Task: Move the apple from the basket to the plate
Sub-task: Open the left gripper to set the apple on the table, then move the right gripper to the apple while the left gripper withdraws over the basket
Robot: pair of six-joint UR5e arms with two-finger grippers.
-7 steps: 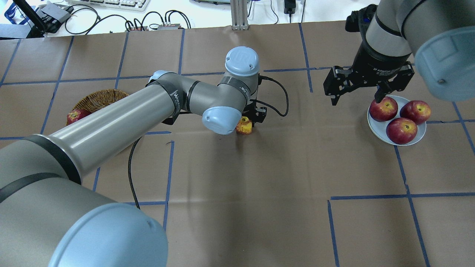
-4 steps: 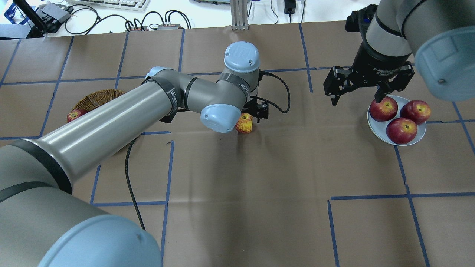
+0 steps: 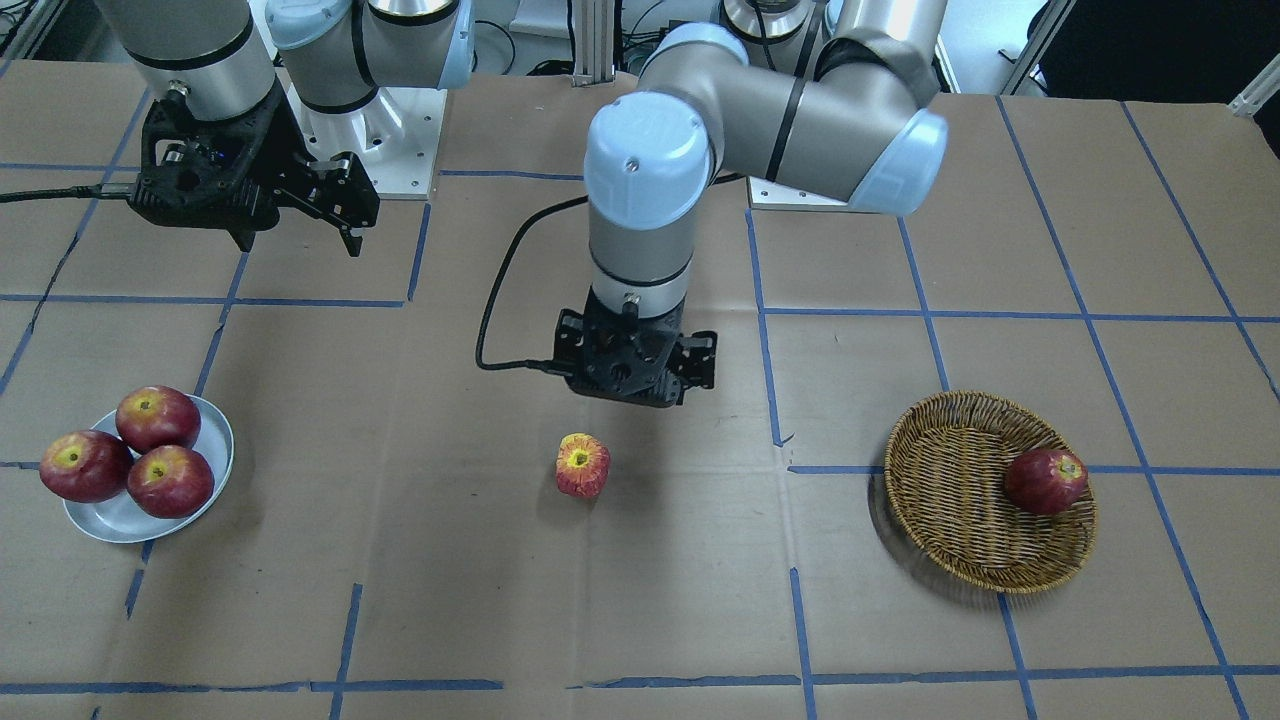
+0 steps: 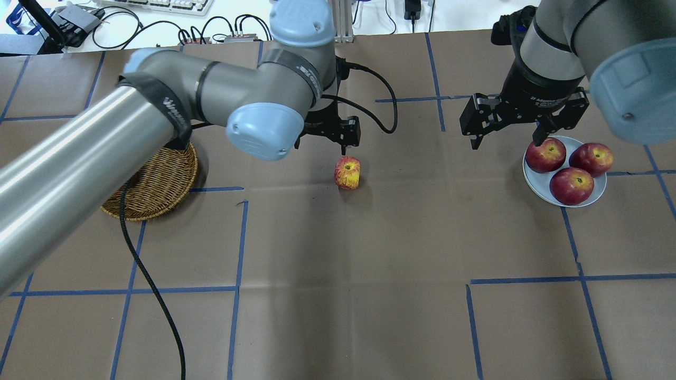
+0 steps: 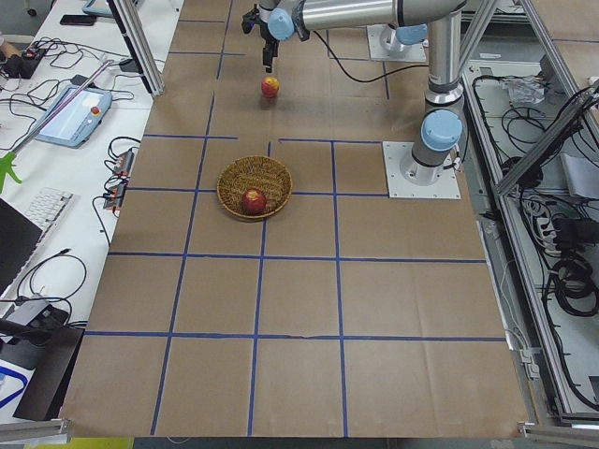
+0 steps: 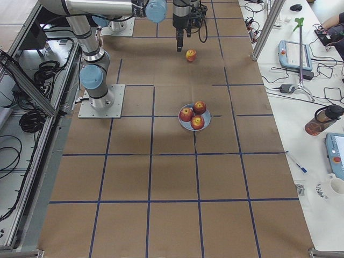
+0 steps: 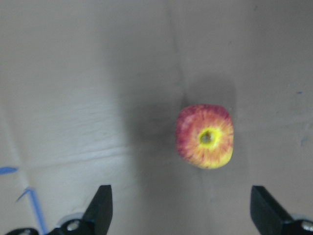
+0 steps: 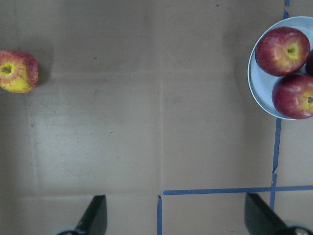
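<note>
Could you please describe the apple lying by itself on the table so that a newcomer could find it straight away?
On the brown, blue-gridded table, look about midway between the wicker basket and the pale plate. The apple lies there alone on the paper, streaked pink-red with a broad yellow patch round its stem hollow, unlike the darker red apples elsewhere.

The apple is pinkish red streaked with yellow, bright yellow round its stem hollow. The basket is tan-brown weave, the plate pale grey-white, the other apples deep red. The worktop is brown, gridded with blue lines
</note>
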